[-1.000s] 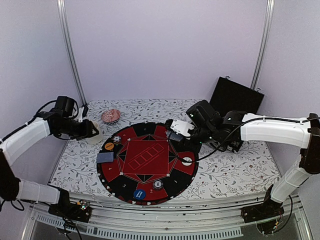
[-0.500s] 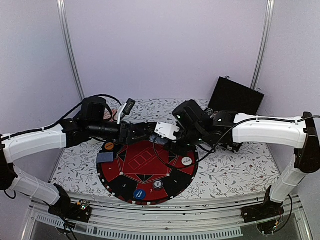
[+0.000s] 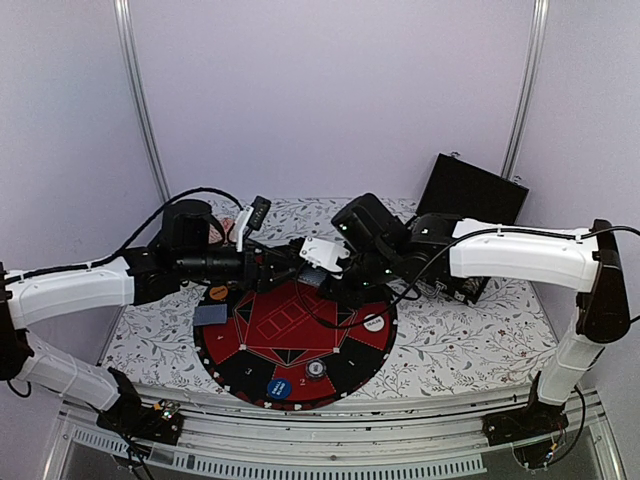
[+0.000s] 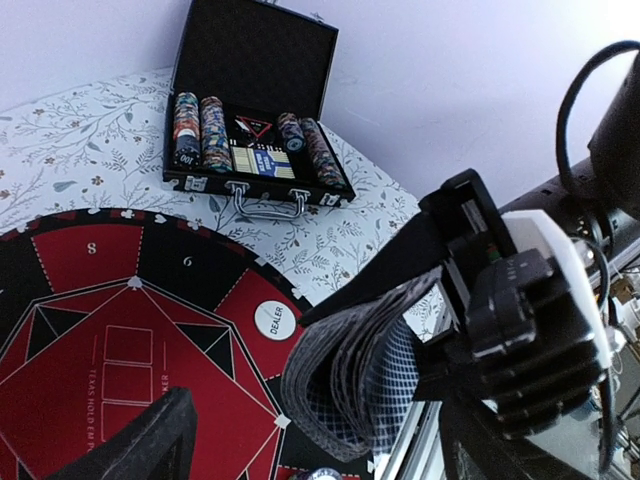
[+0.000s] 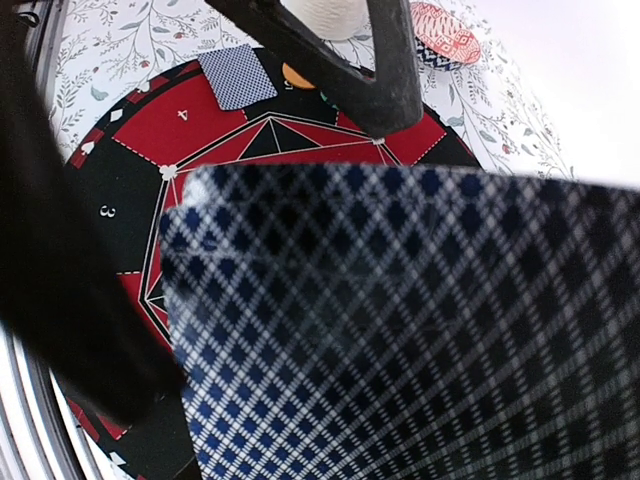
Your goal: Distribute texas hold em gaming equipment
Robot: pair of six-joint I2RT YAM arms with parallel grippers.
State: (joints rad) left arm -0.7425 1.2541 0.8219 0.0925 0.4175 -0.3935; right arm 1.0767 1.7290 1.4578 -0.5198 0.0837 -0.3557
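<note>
The left arm has swung in from the white cup at the table's left edge to the middle, and its jaws have spread wider on the way. The right arm has edged leftward to meet it. The left gripper [image 3: 293, 266] now hangs over the far rim of the round red-and-black felt poker mat [image 3: 262, 352], jaws wide apart with nothing between them. Its tips are just beside the right gripper [image 3: 318, 270].

The right gripper is clamped on a bent, fanned deck of playing cards with grey-blue diamond-patterned backs [image 4: 350, 372]. In the left wrist view, the deck's loose end droops toward the left gripper's spread fingers [image 4: 145, 440]. In the right wrist view the deck fills most of the picture.

On the mat, one single grey-blue-backed card [image 3: 211, 314] lies face down at the left side, with a small orange disc [image 3: 218, 293] just beyond it. A white disc marked DEALER [image 3: 374, 323] sits at the right. A blue disc [image 3: 279, 388] and a striped poker chip [image 3: 316, 369] sit near the front edge.

At the far right corner of the flower-patterned tablecloth [image 3: 470, 345], an open black case [image 4: 250, 150] stands with rows of striped chips inside.
</note>
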